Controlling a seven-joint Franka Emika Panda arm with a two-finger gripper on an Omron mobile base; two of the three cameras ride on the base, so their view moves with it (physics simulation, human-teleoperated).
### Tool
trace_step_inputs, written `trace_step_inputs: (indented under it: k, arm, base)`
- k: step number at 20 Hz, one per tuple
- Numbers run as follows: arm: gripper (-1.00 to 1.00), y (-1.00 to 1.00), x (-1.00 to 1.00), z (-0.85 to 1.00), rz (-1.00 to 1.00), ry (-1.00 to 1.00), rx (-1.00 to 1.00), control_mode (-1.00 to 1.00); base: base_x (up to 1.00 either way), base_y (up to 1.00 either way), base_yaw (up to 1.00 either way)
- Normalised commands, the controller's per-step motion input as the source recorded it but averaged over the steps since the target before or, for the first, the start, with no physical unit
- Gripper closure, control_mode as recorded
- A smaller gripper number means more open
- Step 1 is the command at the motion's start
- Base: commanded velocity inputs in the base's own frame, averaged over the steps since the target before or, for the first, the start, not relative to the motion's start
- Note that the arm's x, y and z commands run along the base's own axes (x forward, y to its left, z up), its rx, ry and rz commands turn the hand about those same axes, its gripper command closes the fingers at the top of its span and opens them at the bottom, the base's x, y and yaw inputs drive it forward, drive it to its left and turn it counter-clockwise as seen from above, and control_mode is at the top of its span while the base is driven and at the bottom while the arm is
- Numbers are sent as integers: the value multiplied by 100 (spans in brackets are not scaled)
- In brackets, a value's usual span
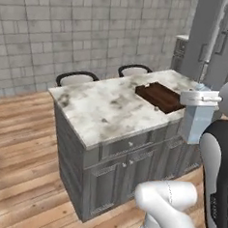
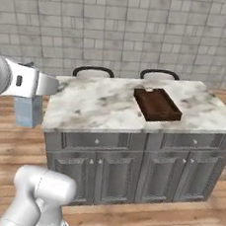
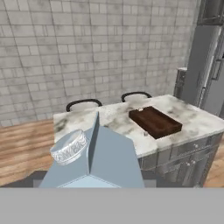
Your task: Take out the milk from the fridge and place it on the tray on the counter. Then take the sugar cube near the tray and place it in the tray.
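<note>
The tall plain grey fridge point(image 1: 223, 42) stands at the upper right of the left base frame, behind the wide white-and-grey veined marble tabletop point(image 1: 106, 108) at centre. On its right half lies the dark brown rectangular wooden tray point(image 1: 161, 96), bare. My tool point(image 1: 200, 98) is clenched on the small pale blue-grey gabled milk carton point(image 1: 197, 123), which hangs in the air short of the tabletop's edge. I judge I should lift the carton clear of the edge, keep it upright, centre it over the tray, then lower gently. A tiny white sugar cube point(image 2: 148, 89) seems to sit at the tray's far end.
</note>
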Motion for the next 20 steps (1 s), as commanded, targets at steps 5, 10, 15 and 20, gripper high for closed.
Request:
trace_step_inputs:
  k: [5, 10, 15, 20]
  arm:
    - [100, 0, 0, 0, 0, 0, 0, 100]
    - [100, 0, 0, 0, 0, 0, 0, 100]
    - [100, 0, 0, 0, 0, 0, 0, 100]
    - [100, 0, 0, 0, 0, 0, 0, 100]
  base:
    - [13, -97, 52]
    - [5, -100, 44]
    - [15, -100, 51]
    - [32, -100, 47]
